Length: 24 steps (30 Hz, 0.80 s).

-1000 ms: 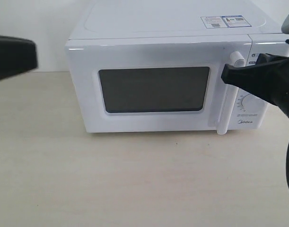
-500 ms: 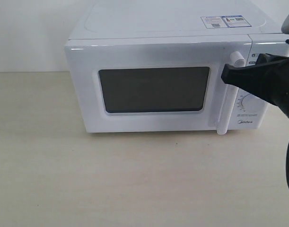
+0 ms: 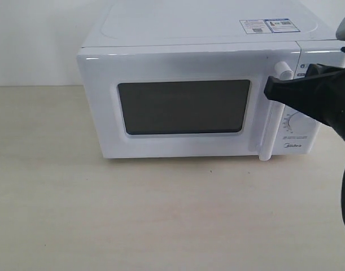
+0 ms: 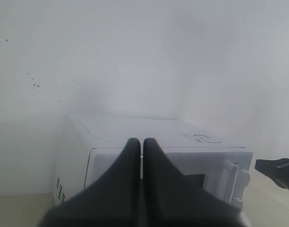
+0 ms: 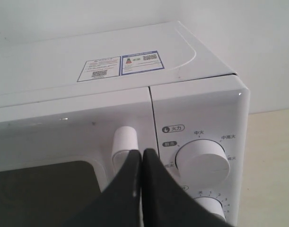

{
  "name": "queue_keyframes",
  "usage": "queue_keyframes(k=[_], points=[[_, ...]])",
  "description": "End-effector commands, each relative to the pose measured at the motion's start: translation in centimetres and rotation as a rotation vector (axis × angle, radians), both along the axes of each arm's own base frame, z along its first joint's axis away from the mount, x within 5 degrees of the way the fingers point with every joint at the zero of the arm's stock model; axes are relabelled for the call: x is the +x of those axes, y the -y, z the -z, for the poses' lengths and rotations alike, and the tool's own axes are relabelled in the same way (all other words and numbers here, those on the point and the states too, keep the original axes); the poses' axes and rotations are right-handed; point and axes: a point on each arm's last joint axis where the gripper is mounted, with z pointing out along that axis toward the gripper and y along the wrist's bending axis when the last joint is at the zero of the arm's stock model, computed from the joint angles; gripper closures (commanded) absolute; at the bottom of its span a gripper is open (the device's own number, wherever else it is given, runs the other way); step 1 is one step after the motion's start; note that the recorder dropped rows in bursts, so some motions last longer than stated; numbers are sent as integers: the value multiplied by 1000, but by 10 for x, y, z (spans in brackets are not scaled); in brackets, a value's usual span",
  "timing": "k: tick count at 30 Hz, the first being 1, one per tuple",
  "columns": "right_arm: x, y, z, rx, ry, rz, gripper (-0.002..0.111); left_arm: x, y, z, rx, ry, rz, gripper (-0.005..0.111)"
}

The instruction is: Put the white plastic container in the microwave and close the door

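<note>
So the microwave [image 3: 195, 101] sits square on the pale table [image 3: 161, 214] with its door [image 3: 178, 62] fully shut, flush with the front. The dark window [image 3: 183, 107] is too murky to make out anything behind it, honestly. The white bar handle [image 3: 266, 130] runs down the door's right edge, and the right gripper [image 5: 140, 153] has its jaws pressed together with the tips right at the handle's upper end, just beside the top dial [image 5: 203, 158]. There's a sticker [image 3: 265, 25] on the microwave's roof near the right corner. The left gripper [image 4: 142, 142] is well apart from the box, off toward its left side, jaws together with nothing between them
</note>
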Motion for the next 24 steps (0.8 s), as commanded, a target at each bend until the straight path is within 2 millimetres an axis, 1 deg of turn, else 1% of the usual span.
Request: queue_keyframes(k=[1, 4, 6, 9, 11, 14, 16, 18, 22, 24], points=[[0, 1, -2, -2, 8, 2, 108, 0, 0, 1, -25, 6, 1, 103], [0, 1, -2, -2, 8, 2, 108, 0, -3, 0, -28, 20, -25, 103], [0, 1, -2, -2, 8, 2, 108, 2, -5, 2, 11, 20, -59, 103], [0, 1, -2, -2, 8, 2, 108, 9, -10, 18, 40, -39, -129, 103], [0, 1, -2, -2, 8, 2, 108, 17, -16, 35, -24, -104, -189, 103], [0, 1, -2, -2, 8, 2, 108, 29, -25, 74, -211, -183, -250, 103], [0, 1, -2, -2, 8, 2, 108, 32, -25, 87, -230, -184, -247, 103], [0, 1, -2, -2, 8, 2, 108, 33, -25, 92, -227, -193, -248, 103], [0, 1, -2, -2, 8, 2, 108, 33, -25, 93, -202, -203, -254, 103], [0, 1, -2, -2, 8, 2, 108, 33, -25, 96, -133, -220, -267, 103]])
